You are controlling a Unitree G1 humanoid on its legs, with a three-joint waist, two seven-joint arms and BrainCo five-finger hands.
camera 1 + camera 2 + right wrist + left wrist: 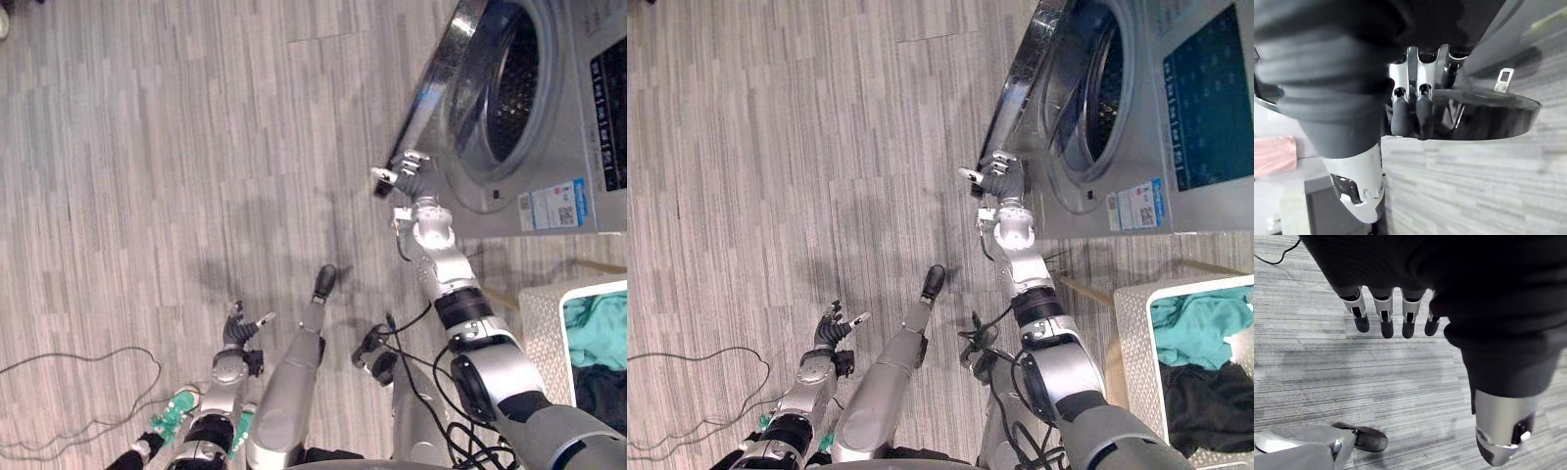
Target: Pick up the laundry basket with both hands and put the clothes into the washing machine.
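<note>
The white laundry basket (1136, 323) stands on a wooden stool at my lower right, holding a teal garment (1200, 323) and a black one (1215, 406). The washing machine (549, 147) is at the upper right, its round door (436, 88) swung open and the drum (514, 88) showing dark inside. My right hand (416, 176) is up at the door's lower edge, and in the right wrist view its fingers (1410, 112) are open at the door's rim (1488, 117). My left hand (238, 328) hangs low at the lower left, open over bare floor, fingers (1383, 316) relaxed.
Grey wood-look floor (196, 147) spreads wide to the left of the machine. The open door juts out over the floor between me and the drum. A pink cloth (1273, 154) shows off to one side in the right wrist view.
</note>
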